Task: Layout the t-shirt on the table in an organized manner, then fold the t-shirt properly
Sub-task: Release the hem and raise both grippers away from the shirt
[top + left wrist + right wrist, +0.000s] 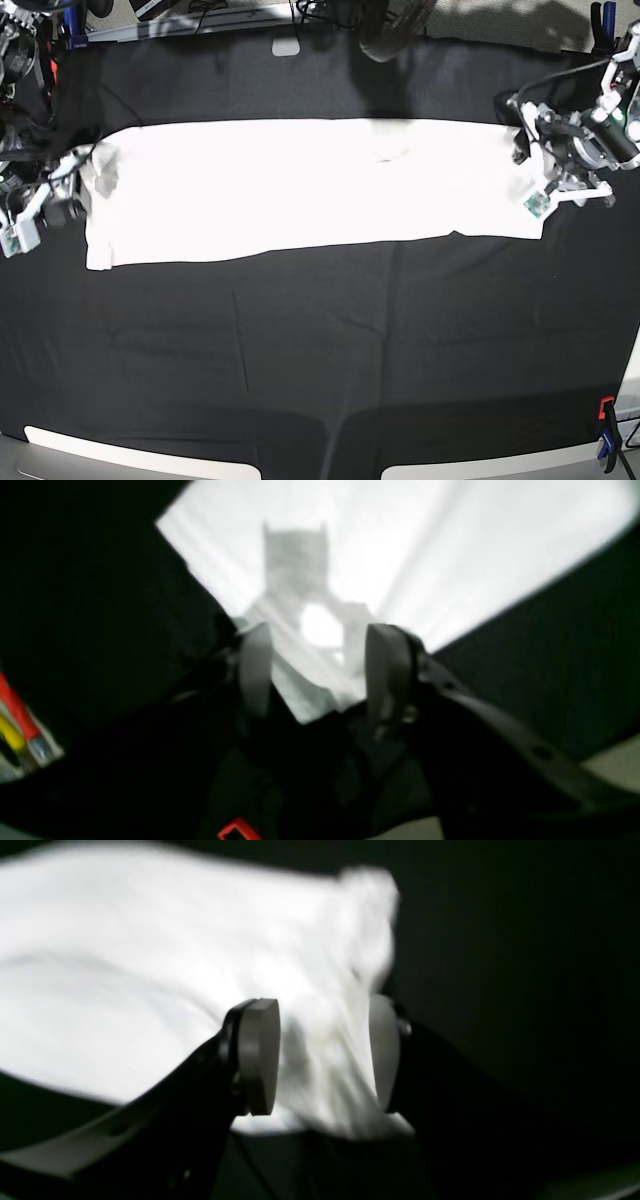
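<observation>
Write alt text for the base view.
A white t-shirt, folded into a long band, lies across a black-draped table. The right claw sits at its left end in this view, the left claw at its right end.

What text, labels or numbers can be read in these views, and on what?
No text reads in any view.
White cotton t-shirt: plain white side up, no print visible.
Small square tags on the left gripper and by the right gripper: markings too small to read.
Red-outlined mark at the bottom of the left wrist view: blurred, unreadable.
Black cloth table: no lettering.
</observation>
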Robot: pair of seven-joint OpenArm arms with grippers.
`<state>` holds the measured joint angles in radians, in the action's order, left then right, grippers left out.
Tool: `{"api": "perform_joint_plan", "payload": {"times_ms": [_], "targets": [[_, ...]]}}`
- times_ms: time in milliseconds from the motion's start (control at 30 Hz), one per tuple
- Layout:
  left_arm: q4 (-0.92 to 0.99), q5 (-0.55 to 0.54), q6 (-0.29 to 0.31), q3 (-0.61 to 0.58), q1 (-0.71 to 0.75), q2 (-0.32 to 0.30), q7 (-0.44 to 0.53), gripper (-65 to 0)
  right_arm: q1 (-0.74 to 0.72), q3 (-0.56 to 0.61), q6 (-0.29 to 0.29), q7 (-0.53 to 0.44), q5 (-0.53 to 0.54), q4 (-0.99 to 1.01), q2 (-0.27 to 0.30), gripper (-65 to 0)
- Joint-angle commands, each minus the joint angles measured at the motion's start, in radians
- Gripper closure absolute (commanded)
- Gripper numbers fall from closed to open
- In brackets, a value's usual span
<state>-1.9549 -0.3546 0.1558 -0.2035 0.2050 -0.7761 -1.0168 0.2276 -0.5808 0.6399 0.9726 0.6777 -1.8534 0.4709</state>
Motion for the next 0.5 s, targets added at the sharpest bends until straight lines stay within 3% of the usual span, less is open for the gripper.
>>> {"api": "perform_joint_plan", "payload": {"times_ms": [0, 67, 133, 300, 467], "targets": [[-0.015, 0.022, -0.037, 0.008, -0.011, -0.013, 0.024, -29.5, -0.011, -0.008, 0.007, -0.092, 0.071, -0.018, 0.015, -28.1], [-0.015, 0.063, -0.093, 0.008, -0.015, 0.01, 0.055, -29.5, -0.013, 0.002, 0.017, -0.243, 0.114, -0.016, -0.004, -28.0], [-0.015, 0.066, -0.123, 0.008, -0.025, 0.042, 0.111, -29.5, -0.039, 0.022, 0.017, -0.294, 0.052, 0.007, -0.04, -28.0], [0.015, 0.098, -0.122, 0.008, -0.039, 0.126, 0.177, -29.5, -0.114, 0.039, 0.019, -0.294, -0.08, 0.209, -0.124, -28.0], [0.22, 0.068, -0.13, 0.077, -0.089, 0.13, 0.173, -29.5, -0.122, 0.037, 0.046, -0.257, -0.098, 0.256, -0.122, -28.0]]}}
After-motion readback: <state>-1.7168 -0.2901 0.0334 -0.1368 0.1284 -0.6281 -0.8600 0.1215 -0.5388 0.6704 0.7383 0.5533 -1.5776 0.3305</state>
